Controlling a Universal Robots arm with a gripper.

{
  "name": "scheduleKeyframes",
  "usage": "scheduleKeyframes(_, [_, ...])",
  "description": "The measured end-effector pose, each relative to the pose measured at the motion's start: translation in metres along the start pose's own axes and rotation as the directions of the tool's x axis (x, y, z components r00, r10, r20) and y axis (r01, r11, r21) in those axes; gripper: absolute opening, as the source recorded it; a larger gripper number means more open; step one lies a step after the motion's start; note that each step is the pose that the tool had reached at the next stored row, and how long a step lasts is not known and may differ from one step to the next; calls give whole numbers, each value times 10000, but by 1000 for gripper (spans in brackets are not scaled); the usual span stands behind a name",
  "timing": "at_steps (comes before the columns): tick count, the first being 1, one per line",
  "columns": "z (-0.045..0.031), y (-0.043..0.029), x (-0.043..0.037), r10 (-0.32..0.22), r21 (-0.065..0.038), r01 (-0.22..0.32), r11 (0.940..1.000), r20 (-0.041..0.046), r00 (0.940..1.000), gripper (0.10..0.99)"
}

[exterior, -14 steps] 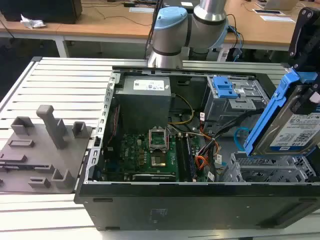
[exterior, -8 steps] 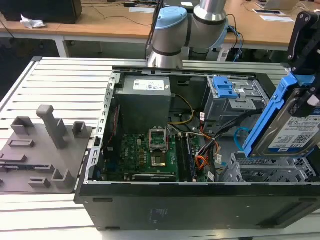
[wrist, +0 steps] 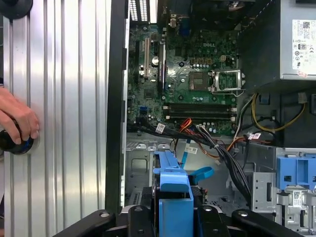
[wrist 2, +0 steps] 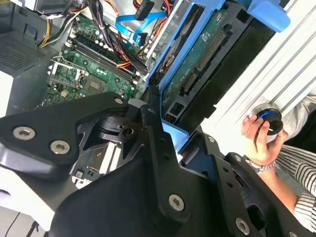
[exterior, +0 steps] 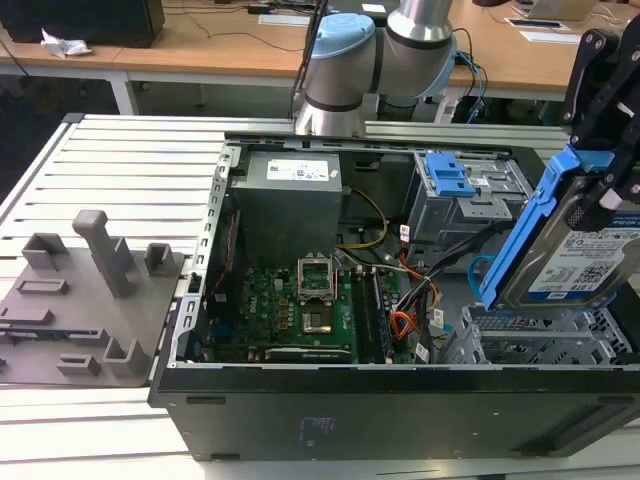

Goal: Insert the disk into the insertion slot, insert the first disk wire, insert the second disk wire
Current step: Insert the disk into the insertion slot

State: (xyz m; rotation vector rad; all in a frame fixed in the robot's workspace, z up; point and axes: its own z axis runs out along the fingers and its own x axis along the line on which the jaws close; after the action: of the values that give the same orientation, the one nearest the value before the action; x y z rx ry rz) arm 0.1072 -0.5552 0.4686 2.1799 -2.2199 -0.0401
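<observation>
We saw the claw [exterior: 600, 180] clamped on the disk [exterior: 575, 255], which hung tilted at the exterior view's right edge, just above the insertion slot [exterior: 540, 340] in the lower right of the open computer case [exterior: 300, 400]. The second disk wire [exterior: 480, 272] looped just beside the disk toward the exterior view's left, and the first disk wire [exterior: 402, 325] lay farther that way, next to the motherboard [exterior: 290, 310].

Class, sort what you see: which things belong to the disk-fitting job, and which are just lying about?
Job: gripper holding the disk; insertion slot; first disk wire; second disk wire.
Lying about: grey moulded fixture; crumpled paper; blue-latched bay.
</observation>
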Motion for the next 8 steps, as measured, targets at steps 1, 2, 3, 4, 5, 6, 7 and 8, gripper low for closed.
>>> scheduleKeyframes(1, [34, -2, 0, 0, -1, 0, 10000, -1, 10000, 369])
scheduleKeyframes(2, [54, -2, 0, 1, -2, -1, 10000, -1, 10000, 369])
scheduleKeyframes(3, [73, -3, 0, 1, -3, -1, 10000, -2, 10000, 369])
scheduleKeyframes(4, [94, -8, 0, 0, -4, 0, 10000, -1, 10000, 369])
scheduleKeyframes(5, [113, -12, 0, 0, -6, 0, 10000, -4, 10000, 369])
scheduleKeyframes(6, [126, -17, 0, -1, -7, 1, 10000, -4, 10000, 369])
scheduleKeyframes(7, [143, -23, -1, 0, -10, 0, 10000, -5, 10000, 369])
scheduleKeyframes(8, [157, -26, -1, 1, -12, -1, 10000, -5, 10000, 369])
